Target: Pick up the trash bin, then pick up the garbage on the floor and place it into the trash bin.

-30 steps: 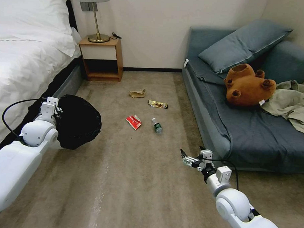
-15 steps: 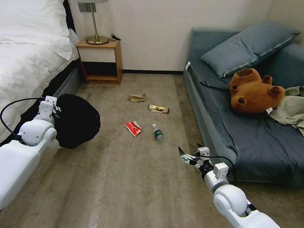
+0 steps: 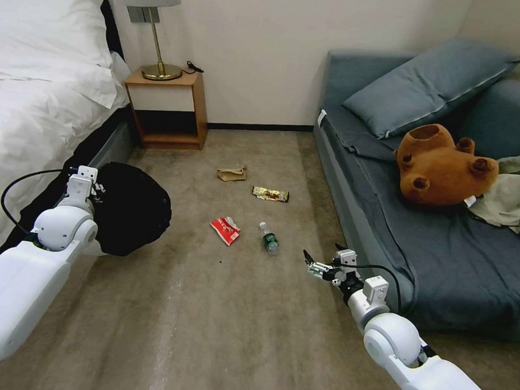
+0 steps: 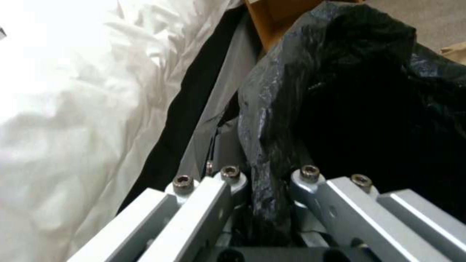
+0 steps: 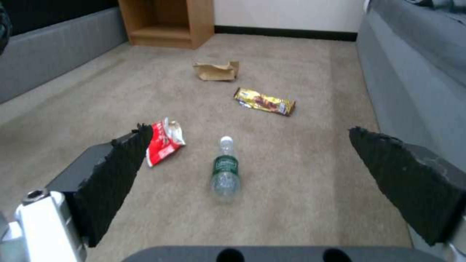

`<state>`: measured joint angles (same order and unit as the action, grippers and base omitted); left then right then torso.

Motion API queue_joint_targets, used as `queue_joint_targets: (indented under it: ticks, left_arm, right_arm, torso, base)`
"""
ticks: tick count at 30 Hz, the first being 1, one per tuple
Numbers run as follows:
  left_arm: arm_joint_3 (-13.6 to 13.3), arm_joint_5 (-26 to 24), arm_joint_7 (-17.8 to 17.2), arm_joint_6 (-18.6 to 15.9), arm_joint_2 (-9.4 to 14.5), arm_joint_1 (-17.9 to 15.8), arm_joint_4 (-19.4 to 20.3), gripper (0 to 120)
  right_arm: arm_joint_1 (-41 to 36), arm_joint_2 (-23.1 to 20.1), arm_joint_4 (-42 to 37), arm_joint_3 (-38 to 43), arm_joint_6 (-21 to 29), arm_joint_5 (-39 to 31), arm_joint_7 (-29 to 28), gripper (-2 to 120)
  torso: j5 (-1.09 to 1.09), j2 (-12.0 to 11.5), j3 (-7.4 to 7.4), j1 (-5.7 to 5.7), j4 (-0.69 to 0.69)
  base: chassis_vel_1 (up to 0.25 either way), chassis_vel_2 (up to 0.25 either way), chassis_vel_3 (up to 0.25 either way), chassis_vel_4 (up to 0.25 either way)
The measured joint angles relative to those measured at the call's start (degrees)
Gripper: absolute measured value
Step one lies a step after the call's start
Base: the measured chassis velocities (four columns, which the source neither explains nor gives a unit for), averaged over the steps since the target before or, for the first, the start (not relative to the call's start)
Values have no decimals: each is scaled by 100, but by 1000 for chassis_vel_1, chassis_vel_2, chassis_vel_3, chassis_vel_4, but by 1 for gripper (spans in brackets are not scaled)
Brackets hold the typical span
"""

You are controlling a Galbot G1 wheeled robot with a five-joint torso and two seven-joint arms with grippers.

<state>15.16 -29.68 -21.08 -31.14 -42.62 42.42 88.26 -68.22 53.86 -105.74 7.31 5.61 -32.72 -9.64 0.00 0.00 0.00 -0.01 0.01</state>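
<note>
hovering low over the carpet, the right gripper (image 3: 314, 264) is holding its jaws wide with nothing between them, and the bottle (image 5: 225, 171) is lying just ahead of it, long axis pointing away, cap at the far end. the red packet (image 3: 225, 229) is lying just left of the bottle, the gold wrapper (image 3: 269, 193) and paper bag (image 3: 232, 173) farther on. the left gripper (image 4: 264, 189) is pinching the black liner of the bin (image 3: 131, 207), carrying it beside the bed (image 3: 41, 113), well apart from the litter, so the right arm looks nearer.
</note>
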Motion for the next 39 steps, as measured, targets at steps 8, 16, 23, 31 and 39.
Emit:
queue_joint_targets:
  ticks: [8,16,23,31,39]
  left_arm:
    - [8,0,6,11,7,8,-10,5]
    - [22,0,10,28,10,35,-12,5]
    - [23,3,13,37,4,44,-10,5]
    - [23,18,13,38,-11,58,-9,5]
    - [2,45,19,58,-13,69,-9,5]
  right_arm:
    - [8,13,24,-26,1,2,6,100]
    - [-44,29,24,-20,2,26,10,100]
    - [-100,57,25,-5,2,58,19,100]
    - [-106,56,42,-3,-2,67,40,100]
    - [-48,85,102,-82,-8,82,46,100]
  torso:
    - [-1,0,0,0,-2]
    - [0,0,0,0,0]
    - [0,0,0,1,-3]
    - [0,0,0,0,-1]
    - [0,0,0,1,-2]
  base:
    - [-125,121,100,-116]
    - [-111,118,114,-109]
    - [-118,106,117,-120]
    - [-110,118,108,-113]
    - [-116,114,124,-115]
